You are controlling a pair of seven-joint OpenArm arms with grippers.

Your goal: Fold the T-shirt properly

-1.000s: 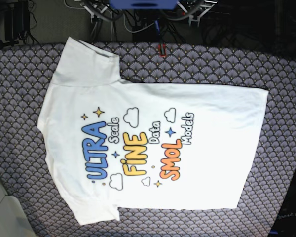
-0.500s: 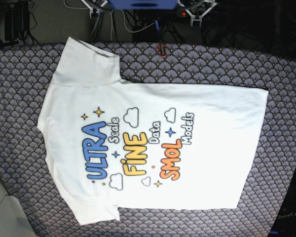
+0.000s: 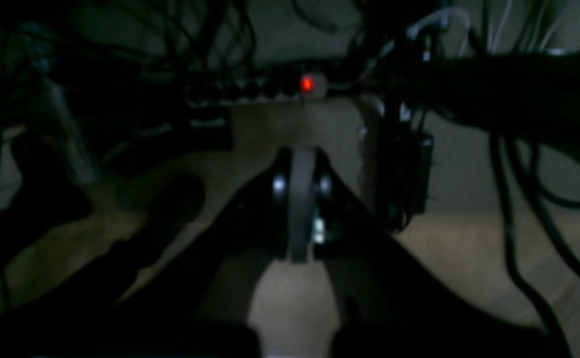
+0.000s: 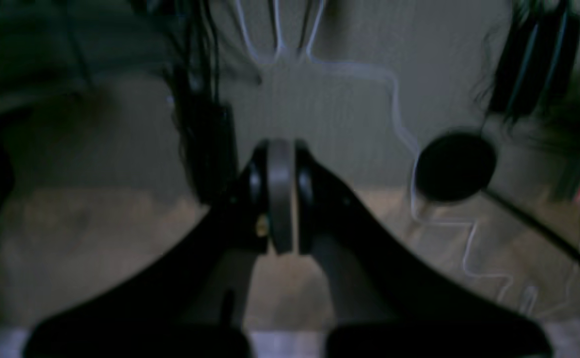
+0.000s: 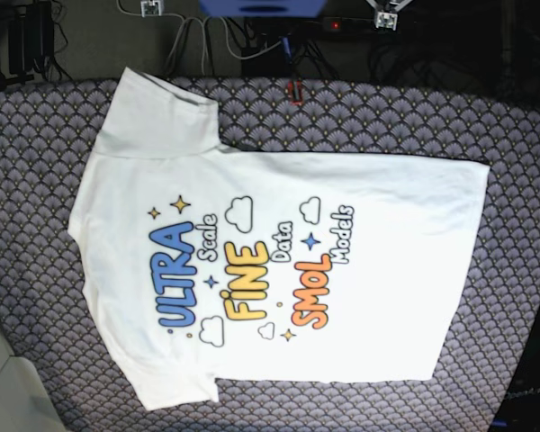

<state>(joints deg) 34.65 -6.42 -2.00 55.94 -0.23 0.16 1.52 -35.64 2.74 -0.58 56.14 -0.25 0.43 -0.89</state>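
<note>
The T-shirt [image 5: 279, 270] lies flat and spread out on the patterned table, print side up, collar toward the left and hem toward the right. One sleeve points to the upper left, the other to the lower left. Both arms are pulled back beyond the table's far edge. Only small white parts of them show at the top of the base view. In the left wrist view my left gripper [image 3: 302, 164] is shut and empty, facing the floor and cables. My right gripper [image 4: 280, 159] is likewise shut on nothing, over the floor. Neither wrist view shows the shirt.
A purple scallop-patterned cover [image 5: 522, 135] spreads over the table around the shirt. Behind the far edge lie cables and a power strip with a red light [image 3: 307, 84]. A grey object [image 5: 4, 387] sits at the lower left corner. A black round thing [image 4: 454, 166] rests on the floor.
The gripper tips at the top of the base view have drawn further back, almost out of the picture. The shirt has not moved.
</note>
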